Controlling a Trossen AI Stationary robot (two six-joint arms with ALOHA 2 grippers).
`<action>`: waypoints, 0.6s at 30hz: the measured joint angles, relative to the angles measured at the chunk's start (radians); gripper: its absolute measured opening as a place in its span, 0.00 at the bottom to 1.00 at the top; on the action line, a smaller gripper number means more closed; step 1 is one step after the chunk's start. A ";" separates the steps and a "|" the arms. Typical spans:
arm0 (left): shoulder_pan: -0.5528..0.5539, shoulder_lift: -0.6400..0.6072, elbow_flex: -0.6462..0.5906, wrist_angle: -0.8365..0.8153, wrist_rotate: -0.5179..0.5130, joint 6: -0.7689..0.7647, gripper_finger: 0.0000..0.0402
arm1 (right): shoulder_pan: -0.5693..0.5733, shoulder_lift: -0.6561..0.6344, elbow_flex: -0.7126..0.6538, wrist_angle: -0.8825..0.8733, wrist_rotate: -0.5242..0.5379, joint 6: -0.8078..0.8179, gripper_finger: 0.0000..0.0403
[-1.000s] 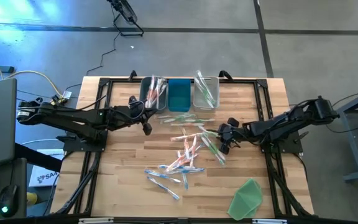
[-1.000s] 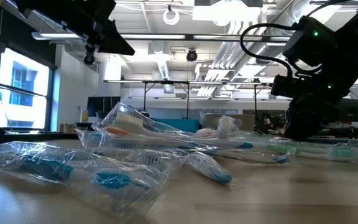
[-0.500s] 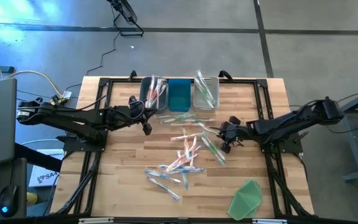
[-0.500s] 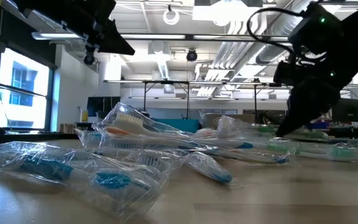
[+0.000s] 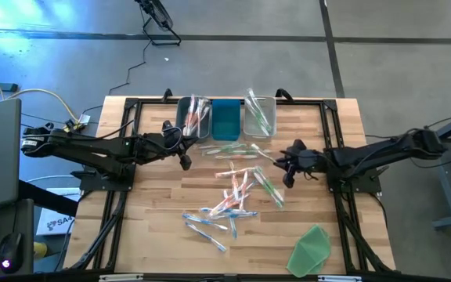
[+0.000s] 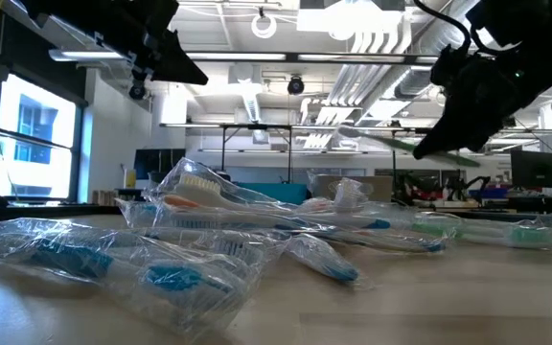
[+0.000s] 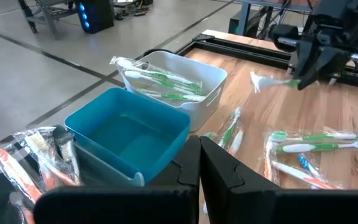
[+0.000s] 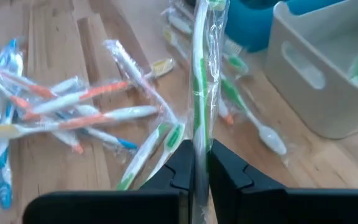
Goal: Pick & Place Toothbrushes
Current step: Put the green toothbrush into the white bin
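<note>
Wrapped toothbrushes (image 5: 237, 188) in orange, blue and green lie scattered on the middle of the wooden table; more pile up close in the low view (image 6: 209, 206). My right gripper (image 5: 290, 166) hovers right of the pile, shut on a green wrapped toothbrush (image 8: 201, 74), which also shows in the low view (image 6: 391, 142) and in the left wrist view (image 7: 272, 81). My left gripper (image 5: 185, 160) waits shut beside the bins, its fingers (image 7: 199, 168) empty. My right gripper pinches the green toothbrush between its two fingers on the handle part (image 8: 200, 134), wrapper included. The fingers lie along it, and its length runs forward past the fingertips. The toothbrush is lifted clear of the table (image 6: 391, 142), roughly level and pointing toward the table's left.
Three bins stand at the far edge: a dark grey one with orange toothbrushes (image 5: 194, 116), a blue one (image 5: 225, 119), and a white one with green toothbrushes (image 5: 259, 116). A green cloth-like sheet (image 5: 310, 249) lies at the near right corner. Black frame rails border the table.
My right gripper has risen from the pile, moving a little toward the far edge, and has closed. The green toothbrush has come up with it and is now lifted clear of the table. The other toothbrushes have stayed in place.
</note>
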 joint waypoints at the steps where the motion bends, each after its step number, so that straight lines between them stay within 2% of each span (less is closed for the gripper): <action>1: 0.000 0.000 0.000 0.000 0.000 0.000 0.00 | 0.000 -0.008 0.000 -0.001 0.006 0.000 0.05; 18: 0.000 0.000 0.002 0.000 0.000 0.000 0.00 | 0.000 -0.015 0.000 0.000 0.012 0.000 0.05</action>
